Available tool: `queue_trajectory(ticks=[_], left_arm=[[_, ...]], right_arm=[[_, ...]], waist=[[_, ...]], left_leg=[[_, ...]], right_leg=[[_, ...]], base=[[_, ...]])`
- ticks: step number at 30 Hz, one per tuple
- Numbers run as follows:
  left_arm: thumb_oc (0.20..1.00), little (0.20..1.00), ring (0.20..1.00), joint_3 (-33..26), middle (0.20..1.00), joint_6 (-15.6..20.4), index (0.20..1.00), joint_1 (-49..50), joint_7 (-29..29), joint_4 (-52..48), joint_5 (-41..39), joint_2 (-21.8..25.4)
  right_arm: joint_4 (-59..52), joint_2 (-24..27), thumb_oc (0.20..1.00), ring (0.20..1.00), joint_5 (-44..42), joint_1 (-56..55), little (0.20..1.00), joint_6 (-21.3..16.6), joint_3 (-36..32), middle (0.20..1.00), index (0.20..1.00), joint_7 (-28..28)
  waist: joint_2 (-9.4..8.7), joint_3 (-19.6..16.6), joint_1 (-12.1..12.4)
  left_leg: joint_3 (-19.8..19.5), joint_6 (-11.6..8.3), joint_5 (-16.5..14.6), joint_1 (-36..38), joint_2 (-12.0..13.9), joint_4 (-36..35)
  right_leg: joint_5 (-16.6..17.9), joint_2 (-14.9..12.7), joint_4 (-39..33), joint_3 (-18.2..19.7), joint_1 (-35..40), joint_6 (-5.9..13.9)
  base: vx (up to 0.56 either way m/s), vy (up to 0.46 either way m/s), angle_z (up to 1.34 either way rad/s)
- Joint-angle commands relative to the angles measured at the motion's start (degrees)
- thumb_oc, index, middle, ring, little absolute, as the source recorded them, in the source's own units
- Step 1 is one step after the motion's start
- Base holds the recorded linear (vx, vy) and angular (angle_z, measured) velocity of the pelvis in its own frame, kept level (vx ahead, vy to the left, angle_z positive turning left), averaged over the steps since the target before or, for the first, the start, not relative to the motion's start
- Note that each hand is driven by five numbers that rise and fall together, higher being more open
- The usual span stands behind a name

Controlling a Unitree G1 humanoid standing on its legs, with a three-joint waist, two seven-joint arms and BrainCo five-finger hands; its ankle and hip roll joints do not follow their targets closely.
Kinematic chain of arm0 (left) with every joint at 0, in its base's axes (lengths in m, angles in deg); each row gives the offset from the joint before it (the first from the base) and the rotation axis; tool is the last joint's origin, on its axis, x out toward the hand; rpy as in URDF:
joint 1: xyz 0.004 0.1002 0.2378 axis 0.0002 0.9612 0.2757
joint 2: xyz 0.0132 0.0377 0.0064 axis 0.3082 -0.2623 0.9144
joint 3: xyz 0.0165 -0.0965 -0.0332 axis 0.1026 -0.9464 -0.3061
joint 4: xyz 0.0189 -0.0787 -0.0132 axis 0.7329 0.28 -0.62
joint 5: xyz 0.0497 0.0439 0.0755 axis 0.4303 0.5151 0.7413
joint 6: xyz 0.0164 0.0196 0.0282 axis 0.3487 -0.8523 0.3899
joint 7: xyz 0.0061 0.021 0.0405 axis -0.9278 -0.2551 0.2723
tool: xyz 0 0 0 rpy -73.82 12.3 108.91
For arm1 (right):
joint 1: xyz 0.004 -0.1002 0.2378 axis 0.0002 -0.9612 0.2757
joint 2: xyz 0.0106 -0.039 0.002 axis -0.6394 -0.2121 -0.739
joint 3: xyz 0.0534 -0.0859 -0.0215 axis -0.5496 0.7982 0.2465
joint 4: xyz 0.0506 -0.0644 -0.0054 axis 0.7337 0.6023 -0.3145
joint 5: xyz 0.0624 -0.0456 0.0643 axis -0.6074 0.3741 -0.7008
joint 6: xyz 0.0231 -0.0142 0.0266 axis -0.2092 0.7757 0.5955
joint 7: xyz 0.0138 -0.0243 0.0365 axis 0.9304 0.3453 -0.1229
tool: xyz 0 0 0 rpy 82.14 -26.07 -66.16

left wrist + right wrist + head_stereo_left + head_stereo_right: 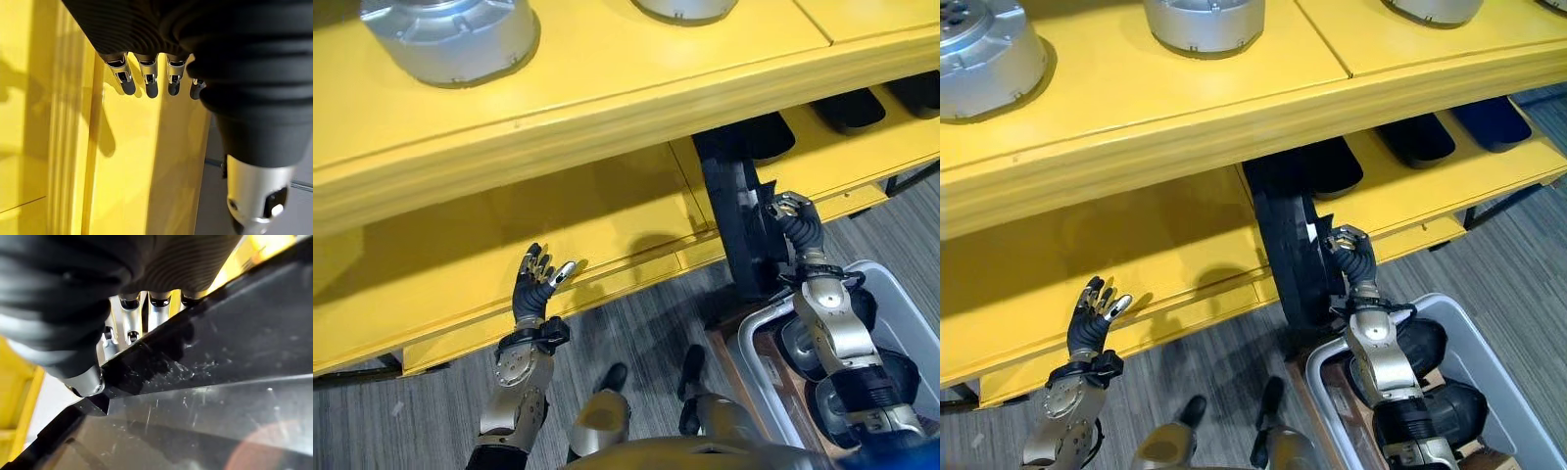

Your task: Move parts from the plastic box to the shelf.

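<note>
Both arms are silver-grey metal shells with dark joints, each ending in a black ribbed cover over wrist and hand-back, from which the left hand (534,279) and the right hand (793,217) extend silver fingers with dark tips.

My left hand (536,279) is raised in front of me, fingers (128,86) straight and a little spread, thumb out to the side, holding nothing. Its forearm comes up from the lower left, wrist nearly straight. My right arm reaches forward from the lower right, the wrist bent so my right hand (1351,247) turns inward (toward my left side). Its fingers (128,328) are curled round the edge of a black part (1295,257), gripping it upright.
</note>
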Motion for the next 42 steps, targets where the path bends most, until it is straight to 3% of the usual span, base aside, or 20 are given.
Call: queue_trajectory(ticks=[1,4,6,8,9,10,12,14,17,21,25,33,35,36,37,42], left_arm=[[1.000,1.000,1.000,0.0,1.000,2.4,1.000,0.8,-0.2,-4.5,-1.4,3.9],[1.000,1.000,1.000,-0.1,1.000,2.6,1.000,1.0,0.1,-4.8,-1.9,3.9],[1.000,1.000,1.000,-0.1,1.000,2.7,1.000,1.0,0.7,-4.9,-3.0,3.7],[1.000,1.000,1.000,0.4,1.000,2.7,1.000,0.5,0.6,-4.3,-3.6,3.3],[1.000,1.000,1.000,0.6,1.000,2.7,1.000,0.2,0.8,-3.0,-4.8,1.9],[1.000,1.000,1.000,0.6,1.000,2.7,1.000,0.2,0.8,-3.0,-4.8,1.9],[1.000,1.000,1.000,0.9,1.000,2.2,1.000,0.2,0.3,-2.5,-4.2,2.0],[1.000,1.000,1.000,1.4,1.000,1.7,1.000,1.1,-0.9,-3.2,-4.3,2.1],[1.000,1.000,1.000,1.6,1.000,1.8,1.000,1.6,-1.0,-3.6,-4.6,2.3],[1.000,1.000,1.000,2.1,1.000,1.8,1.000,1.6,-1.0,-4.6,-4.7,4.1],[1.000,1.000,1.000,3.6,1.000,2.2,1.000,0.7,-0.8,-5.2,-5.1,6.7],[1.000,1.000,1.000,5.5,1.000,3.6,1.000,-1.7,0.4,-6.3,-5.7,10.5],[1.000,1.000,1.000,6.0,1.000,4.1,1.000,-2.0,0.7,-6.7,-6.2,11.0],[1.000,1.000,1.000,6.1,1.000,4.1,1.000,-2.2,0.6,-6.7,-6.2,11.1],[1.000,1.000,1.000,6.7,1.000,4.4,1.000,-2.5,0.9,-7.1,-6.6,11.6],[1.000,1.000,1.000,8.4,1.000,5.4,1.000,-4.6,1.6,-7.6,-7.1,12.4]], right_arm=[[-4.1,2.3,0.200,0.200,-1.0,3.4,0.200,-3.4,0.2,0.200,0.200,0.4],[-4.2,2.9,0.200,0.200,-1.1,5.3,0.200,-3.5,1.5,0.200,0.200,0.3],[-4.3,3.6,0.200,0.200,-1.7,8.4,0.200,-3.6,3.4,0.200,0.200,0.2],[-4.2,4.3,0.200,0.200,-2.1,8.9,0.200,-3.8,3.6,0.200,0.200,0.5],[-5.3,5.4,0.200,0.200,-1.1,8.0,0.200,-3.6,2.4,0.200,0.200,0.9],[-5.3,5.4,0.200,0.200,-1.1,8.0,0.200,-3.6,2.4,0.200,0.200,0.9],[-5.8,5.5,0.200,0.200,0.1,7.0,0.200,-3.3,1.6,0.200,0.200,1.3],[-5.2,4.2,0.200,0.200,0.6,6.5,0.200,-3.0,1.1,0.200,0.200,2.0],[-4.2,2.8,0.200,0.200,-0.6,6.6,0.200,-3.2,1.5,0.200,0.200,2.1],[-2.2,0.6,0.200,0.200,-2.3,9.5,0.200,-3.4,3.5,0.200,0.200,3.1],[0.5,-0.8,0.200,0.200,-2.4,17.0,0.200,-3.3,5.4,0.200,0.200,5.5],[9.2,4.5,0.200,0.200,-1.1,33.5,0.200,-1.7,5.3,0.200,0.200,11.9],[11.1,5.7,0.200,0.200,-1.1,37.6,0.200,-1.4,5.4,0.200,0.200,13.1],[11.3,5.8,0.200,0.200,-1.1,37.9,0.200,-1.5,5.4,0.200,0.200,13.2],[13.5,7.9,0.200,0.200,-0.5,42.0,0.200,-0.9,6.1,0.200,0.200,14.2],[18.8,11.4,0.200,0.200,-0.9,50.7,0.200,-0.6,7.5,0.200,0.200,16.0]], waist=[[0.34,-3.8,0.8],[0.52,-3.7,1.2],[0.80,-3.0,2.6],[1.09,-2.4,2.8],[0.89,-1.8,2.6],[0.89,-1.8,2.6],[0.90,-1.7,2.1],[2.09,-2.2,2.4],[2.72,-2.7,2.6],[2.66,-1.5,4.2],[2.20,1.0,6.2],[2.09,5.0,8.7],[1.98,5.8,9.1],[2.10,6.1,9.2],[2.06,6.7,9.6],[2.34,9.0,10.2]], left_leg=[[-0.1,-0.86,6.6,-1.2,1.0,-6.2],[-0.9,-1.53,7.2,-1.4,1.7,-6.2],[-2.8,-2.99,9.0,-2.5,2.8,-6.2],[-4.4,-3.93,11.3,-5.0,2.3,-6.2],[0.1,-3.41,12.1,-7.5,1.9,-6.2],[0.2,-3.39,12.1,-7.5,1.9,-6.2],[7.7,-2.45,11.6,-6.9,4.5,-6.2],[8.6,-3.33,12.9,-8.0,6.4,-6.2],[9.3,-3.50,12.4,-8.0,6.5,-6.2],[10.9,-2.49,10.8,-7.5,4.4,-5.0],[12.2,-1.69,8.3,-11.5,2.4,-0.4],[12.2,-1.06,7.4,-17.4,0.4,3.3],[12.0,-1.02,6.0,-17.8,0.4,3.9],[12.1,-0.83,7.2,-18.6,0.0,4.1],[12.0,-0.81,5.8,-18.9,0.0,4.6],[12.0,-0.31,4.6,-22.2,-1.2,8.1]], right_leg=[[-8.5,-4.4,8.3,1.1,-1.1,5.36],[-9.8,-3.6,9.7,1.1,-1.3,4.68],[-11.7,-2.5,10.9,0.0,-1.5,3.54],[-12.5,-2.3,10.6,-1.0,-1.6,2.88],[-12.7,-3.6,10.4,-3.5,-1.7,2.70],[-12.8,-3.6,10.5,-3.5,-1.7,2.71],[-12.7,-5.0,11.0,-5.5,-2.0,2.88],[-13.1,-6.0,12.4,-7.0,-1.8,3.80],[-12.7,-6.7,13.1,-7.4,-1.3,4.25],[-11.8,-9.0,12.2,-8.8,1.0,5.06],[-10.1,-10.7,10.8,-8.5,0.0,5.87],[-9.9,-12.7,13.3,-8.7,-4.3,6.24],[-11.3,-12.7,14.6,-8.0,-5.1,6.56],[-10.1,-13.0,14.6,-8.4,-5.7,6.22],[-11.4,-12.9,15.6,-7.7,-6.4,6.59],[-12.3,-13.6,19.7,-6.8,-10.0,6.38]], base=[[0.01,-0.120,0.13],[-0.01,-0.166,0.08],[-0.05,-0.214,0.18],[-0.10,-0.152,0.40],[-0.09,-0.094,1.06],[-0.08,-0.061,1.40],[-0.05,0.022,1.04],[0.03,0.051,0.61],[0.11,0.077,0.19],[0.07,0.148,0.07],[0.00,0.129,0.03],[-0.02,0.048,0.11],[0.03,-0.008,0.01],[0.00,0.000,0.00],[0.00,0.000,0.00],[-0.02,0.014,0.01]])
